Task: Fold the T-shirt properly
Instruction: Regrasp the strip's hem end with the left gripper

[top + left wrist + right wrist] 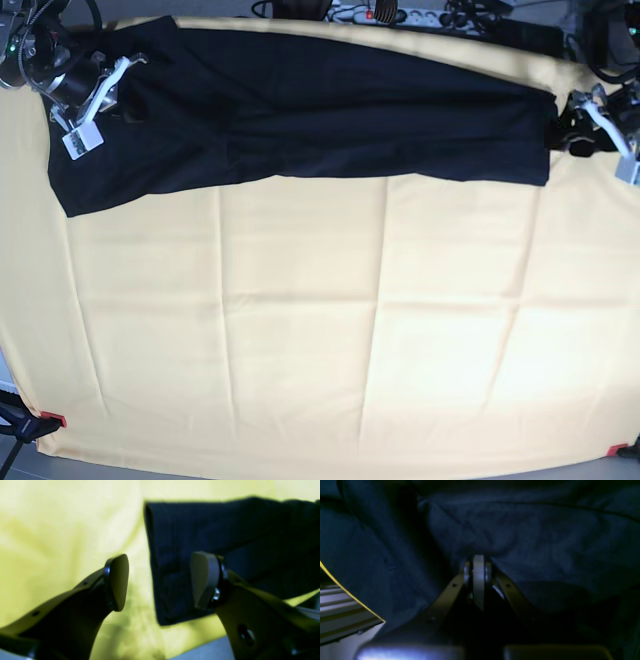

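r jaws [478,562] pinched on t-shirt [300,110]; l jaws [160,582] wide, straddling its edge

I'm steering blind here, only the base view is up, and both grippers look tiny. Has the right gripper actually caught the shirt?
Observer: Yes. The right gripper is shut, with the shirt bunched at its tips.
Operator: And the left one?
Observer: The left gripper is open; one finger is in front of the shirt's folded end, the other in front of the yellow cloth.
Operator: So that edge isn't held?
Observer: Not yet; the edge runs between the open fingers, which have not closed.
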Robot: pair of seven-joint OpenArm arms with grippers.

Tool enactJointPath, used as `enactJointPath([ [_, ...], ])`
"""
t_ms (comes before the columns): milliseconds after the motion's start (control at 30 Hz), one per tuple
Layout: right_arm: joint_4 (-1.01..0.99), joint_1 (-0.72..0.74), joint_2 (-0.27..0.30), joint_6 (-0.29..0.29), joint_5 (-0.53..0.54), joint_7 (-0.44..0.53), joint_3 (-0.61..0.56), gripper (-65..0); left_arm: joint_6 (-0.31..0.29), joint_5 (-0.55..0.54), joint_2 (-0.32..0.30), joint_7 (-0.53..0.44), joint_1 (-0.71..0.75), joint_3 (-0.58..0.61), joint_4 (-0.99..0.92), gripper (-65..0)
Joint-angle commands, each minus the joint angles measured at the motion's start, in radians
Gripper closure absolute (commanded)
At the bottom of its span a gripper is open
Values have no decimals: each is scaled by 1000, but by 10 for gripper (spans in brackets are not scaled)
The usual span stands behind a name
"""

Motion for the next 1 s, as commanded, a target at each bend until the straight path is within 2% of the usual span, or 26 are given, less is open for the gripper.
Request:
enactJointPath([
  [0, 14, 0, 14, 5, 22, 13, 6, 0, -3, -17, -7, -32, -3, -11, 12, -404],
  [133, 14, 0, 14, 5, 26, 7, 6, 0, -4, -16, 40, -43, -6, -11, 12, -404],
  [333, 14, 0, 14, 5, 27, 1, 6, 0, 10, 35, 47, -101, -7, -11, 12, -403],
  [400, 14, 0, 14, 5, 27, -1, 6, 0, 31, 40, 47, -106, -7, -11, 12, -403],
  [600, 15, 0, 14, 5, 60, -13, 6, 0, 31, 60, 76, -117, -10, -11, 12, -403],
  [700, 16, 0, 14, 5, 80, -20, 6, 0, 55, 81, 95, -121, -9, -9, 12, -403],
  [967, 16, 0, 14, 5, 79, -27, 6, 0, 60, 80, 124, -128, -9, 61, 12, -403],
])
